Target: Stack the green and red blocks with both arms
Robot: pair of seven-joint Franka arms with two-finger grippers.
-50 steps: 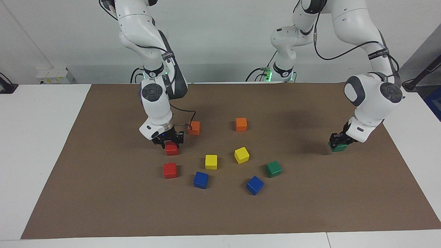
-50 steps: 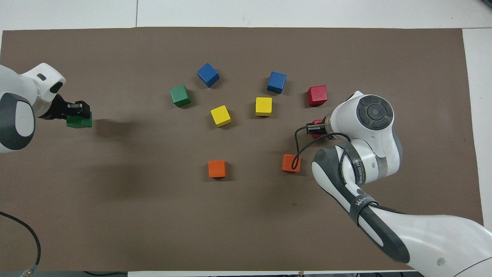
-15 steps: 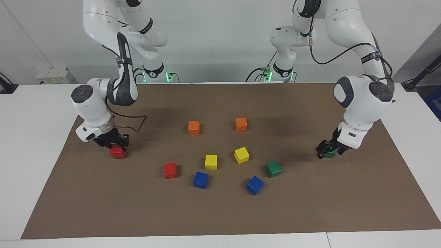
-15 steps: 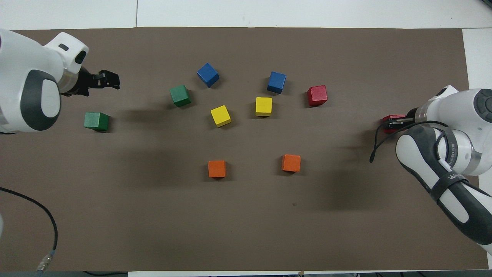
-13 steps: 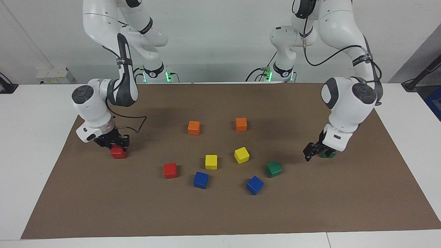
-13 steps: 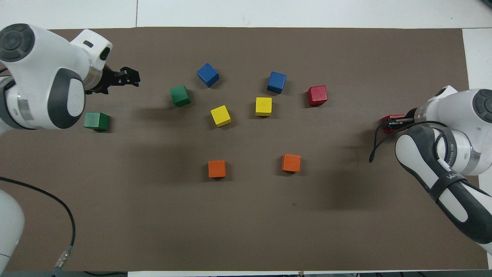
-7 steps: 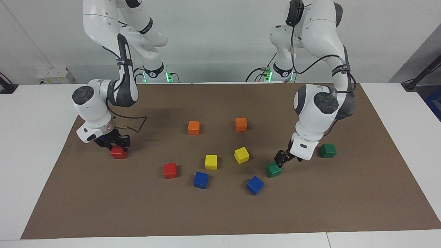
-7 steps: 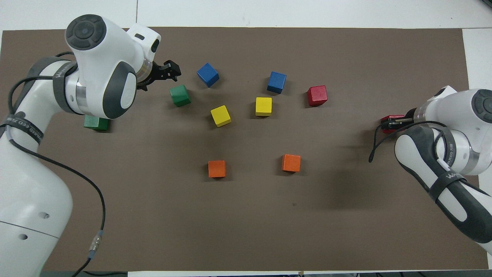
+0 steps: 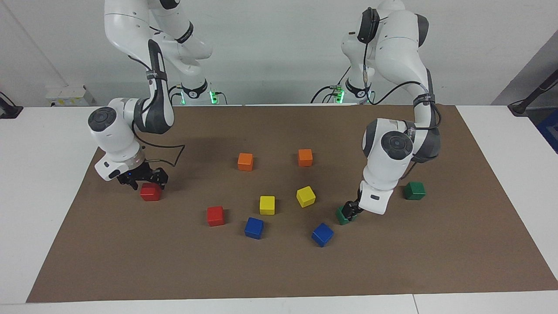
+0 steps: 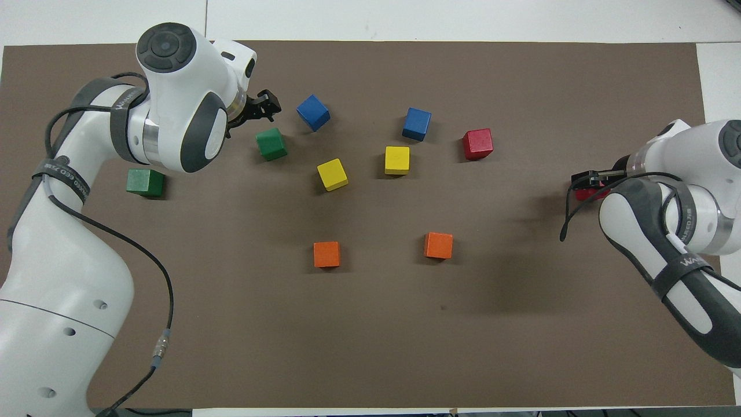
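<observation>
Grippers first: the left gripper (image 9: 351,210) is low over a green block (image 9: 342,216) in the middle cluster, just above it, fingers spread apart with nothing between them. The right gripper (image 9: 141,179) is just above a red block (image 9: 151,192) that rests on the brown mat (image 9: 279,270) toward the right arm's end of the table; its fingers stand apart, and the block looks free of them, though contact cannot be ruled out. A second green block (image 9: 414,190) sits alone on the mat toward the left arm's end. A second red block (image 9: 215,216) lies in the cluster, beside a blue cube (image 9: 254,227) and a yellow cube (image 9: 267,205). No block is stacked on another. Two orange cubes, one of them (image 9: 245,162), lie nearer to the robots than the cluster.
</observation>
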